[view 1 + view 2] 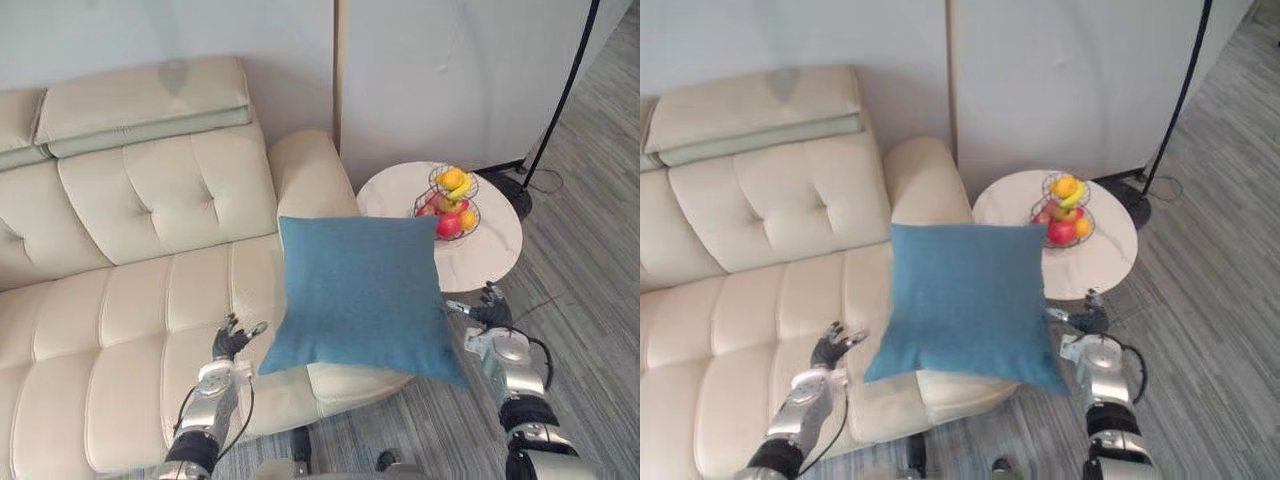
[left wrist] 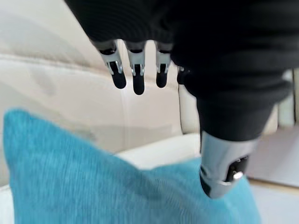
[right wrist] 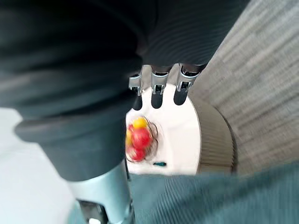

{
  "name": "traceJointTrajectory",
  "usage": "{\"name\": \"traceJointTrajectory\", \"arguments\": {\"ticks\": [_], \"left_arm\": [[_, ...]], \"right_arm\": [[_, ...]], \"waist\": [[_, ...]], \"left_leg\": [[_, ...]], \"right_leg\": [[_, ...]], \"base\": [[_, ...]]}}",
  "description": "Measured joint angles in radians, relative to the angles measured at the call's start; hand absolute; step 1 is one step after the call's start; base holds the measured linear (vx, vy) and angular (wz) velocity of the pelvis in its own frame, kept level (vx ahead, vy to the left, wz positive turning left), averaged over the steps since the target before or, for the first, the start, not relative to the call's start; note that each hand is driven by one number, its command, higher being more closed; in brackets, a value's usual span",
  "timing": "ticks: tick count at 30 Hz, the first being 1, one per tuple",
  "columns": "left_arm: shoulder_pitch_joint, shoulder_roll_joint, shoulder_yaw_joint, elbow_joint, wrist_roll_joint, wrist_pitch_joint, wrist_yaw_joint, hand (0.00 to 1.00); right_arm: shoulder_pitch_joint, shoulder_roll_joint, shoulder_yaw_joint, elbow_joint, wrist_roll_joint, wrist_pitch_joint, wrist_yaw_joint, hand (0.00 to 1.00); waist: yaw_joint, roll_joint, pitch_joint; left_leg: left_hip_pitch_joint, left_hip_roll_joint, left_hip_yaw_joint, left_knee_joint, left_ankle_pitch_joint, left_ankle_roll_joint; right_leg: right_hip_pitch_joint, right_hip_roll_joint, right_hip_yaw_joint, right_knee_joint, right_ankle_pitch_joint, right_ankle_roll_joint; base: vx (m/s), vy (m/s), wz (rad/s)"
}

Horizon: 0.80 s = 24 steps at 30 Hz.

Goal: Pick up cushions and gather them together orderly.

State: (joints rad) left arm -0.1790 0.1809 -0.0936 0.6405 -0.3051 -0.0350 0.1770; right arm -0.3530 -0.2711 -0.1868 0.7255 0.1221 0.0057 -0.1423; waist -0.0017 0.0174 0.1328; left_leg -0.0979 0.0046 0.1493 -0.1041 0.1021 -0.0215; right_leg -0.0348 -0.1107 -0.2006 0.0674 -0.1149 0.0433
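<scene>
Square blue woven cushion [image 1: 360, 295], flat over tufted cream leather sofa [image 1: 130, 300]. Left hand [image 1: 231, 342] and right hand [image 1: 489, 313] flank it, fingers straight, released.

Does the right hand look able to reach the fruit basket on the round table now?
Probably yes. The right hand is open beside the round table, its fingers point towards the fruit basket, and nothing stands between them.

Cushion [image 1: 358, 295] spans the gap between left hand [image 1: 232, 343] and right hand [image 1: 489, 315] and covers the right end of the sofa [image 1: 120, 320]. The seat to its left is unobstructed. A round table [image 1: 495, 255] carrying a fruit basket [image 1: 448, 205] stands just beside the right hand. Bare floor [image 1: 590, 280] lies beyond.
</scene>
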Motion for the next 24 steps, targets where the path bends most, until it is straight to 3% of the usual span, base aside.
{"name": "traceJointTrajectory", "arguments": {"ticks": [3,9,10,11,18,24], "left_arm": [[-0.088,-0.015,-0.064,0.000,0.000,0.000,0.020,0.00],[-0.211,-0.076,-0.101,-0.001,-0.001,0.000,0.076,0.00],[-0.220,-0.075,-0.102,0.000,-0.001,0.000,0.081,0.00],[-0.240,-0.075,-0.105,0.000,-0.002,0.000,0.089,1.00],[-0.288,-0.055,-0.132,-0.005,-0.002,0.000,0.131,1.00],[-0.283,-0.045,-0.135,-0.080,-0.010,0.001,0.156,1.00]], "right_arm": [[-0.052,0.035,0.044,-0.005,0.027,0.000,-0.020,0.00],[-0.079,0.074,0.127,-0.128,0.078,-0.004,-0.065,0.00],[-0.083,0.075,0.135,-0.128,0.079,-0.004,-0.067,1.00],[-0.087,0.081,0.159,-0.129,0.087,-0.005,-0.075,1.00],[-0.091,0.076,0.200,-0.213,0.097,-0.007,-0.106,1.00],[-0.027,0.074,0.232,-0.313,0.158,-0.010,-0.107,1.00]], "waist": [[0.005,0.003,0.015],[0.014,0.016,0.032],[0.014,0.018,0.033],[0.015,0.019,0.040],[0.025,0.027,0.064],[0.028,0.026,0.064]], "left_leg": [[-0.084,0.017,0.006,0.001,0.057,0.001],[-0.173,0.052,0.046,0.001,0.070,-0.010],[-0.183,0.054,0.049,0.001,0.070,-0.011],[-0.196,0.056,0.051,0.000,0.076,-0.013],[-0.214,0.066,0.098,0.000,0.077,-0.026],[-0.192,0.066,0.114,0.001,0.092,-0.017]], "right_leg": [[-0.105,0.003,0.024,0.057,0.006,-0.007],[-0.272,0.018,0.064,0.181,-0.017,-0.026],[-0.289,0.019,0.064,0.196,-0.020,-0.029],[-0.318,0.018,0.064,0.229,-0.030,-0.027],[-0.367,0.012,0.068,0.290,-0.039,-0.026],[-0.348,0.011,0.072,0.287,-0.039,-0.025]], "base": [[-0.08,-0.045,-0.09],[-0.11,-0.023,-0.22],[-0.13,-0.025,-0.05],[-0.14,-0.029,0.04],[-0.08,-0.027,0.00],[0.07,-0.019,-0.03]]}}
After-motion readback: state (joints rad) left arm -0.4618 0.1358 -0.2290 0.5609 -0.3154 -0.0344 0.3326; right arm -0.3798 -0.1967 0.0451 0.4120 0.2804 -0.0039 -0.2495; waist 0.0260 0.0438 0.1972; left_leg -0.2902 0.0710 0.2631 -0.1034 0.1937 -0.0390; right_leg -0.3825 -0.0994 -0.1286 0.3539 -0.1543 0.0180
